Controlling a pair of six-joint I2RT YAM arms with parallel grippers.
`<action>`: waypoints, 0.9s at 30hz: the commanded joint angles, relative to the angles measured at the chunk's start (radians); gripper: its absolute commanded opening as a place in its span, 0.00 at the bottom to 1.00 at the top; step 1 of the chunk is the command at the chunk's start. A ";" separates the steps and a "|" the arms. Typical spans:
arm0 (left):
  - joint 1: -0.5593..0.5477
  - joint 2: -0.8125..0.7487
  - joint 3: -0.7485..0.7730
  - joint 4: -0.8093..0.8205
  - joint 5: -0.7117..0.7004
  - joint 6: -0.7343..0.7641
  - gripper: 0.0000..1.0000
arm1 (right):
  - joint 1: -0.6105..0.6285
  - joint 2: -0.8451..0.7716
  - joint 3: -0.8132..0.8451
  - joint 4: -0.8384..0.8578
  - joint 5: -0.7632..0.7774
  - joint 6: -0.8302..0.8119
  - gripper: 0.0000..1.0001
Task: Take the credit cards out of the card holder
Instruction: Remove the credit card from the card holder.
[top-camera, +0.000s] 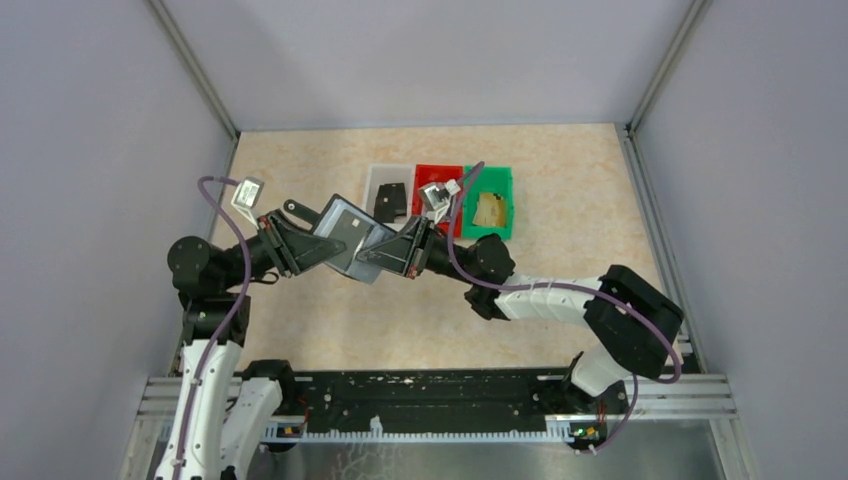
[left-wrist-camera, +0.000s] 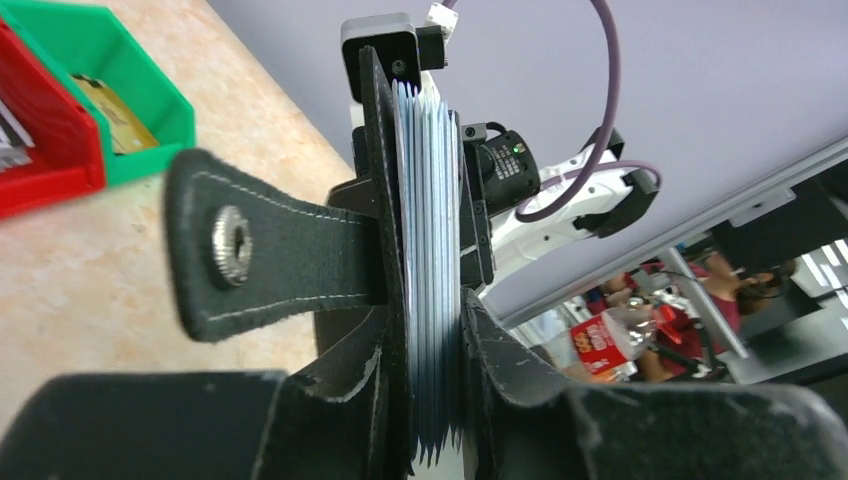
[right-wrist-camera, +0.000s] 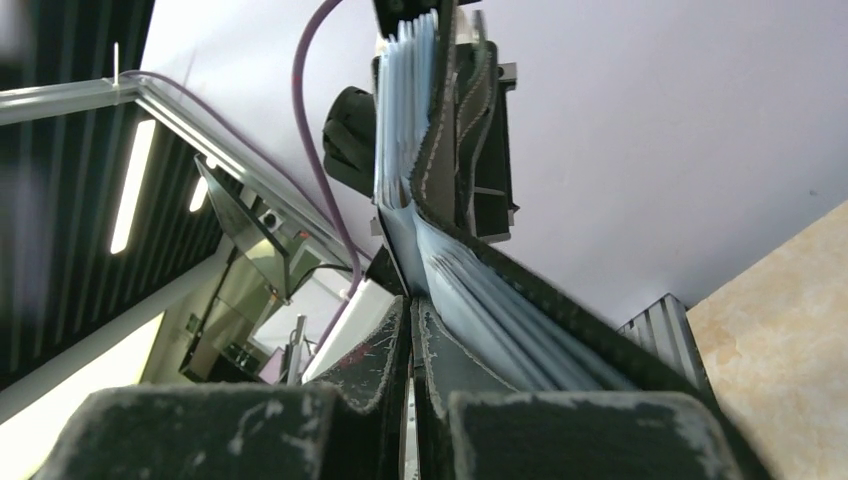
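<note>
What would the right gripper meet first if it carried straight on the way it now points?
The card holder, right at the right gripper's shut jaws, perhaps already touching; behind it, the left gripper clamps the holder's other end.

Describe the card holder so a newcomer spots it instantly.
On the beige table, look just near-left of the white bin, where the two arms meet. The card holder is the black folding case held in the air between the left gripper and right gripper. Unlike the black item lying in that bin, it shows fanned pale blue-grey panels.
</note>
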 joint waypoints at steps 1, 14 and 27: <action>-0.007 0.004 -0.005 0.151 0.030 -0.160 0.23 | -0.001 -0.013 -0.002 0.119 0.015 0.002 0.00; -0.007 -0.033 0.015 0.060 0.033 0.016 0.18 | 0.023 -0.052 0.077 -0.171 0.079 -0.081 0.23; -0.007 -0.028 0.023 0.012 0.070 0.097 0.26 | 0.074 -0.072 0.127 -0.283 0.190 -0.139 0.19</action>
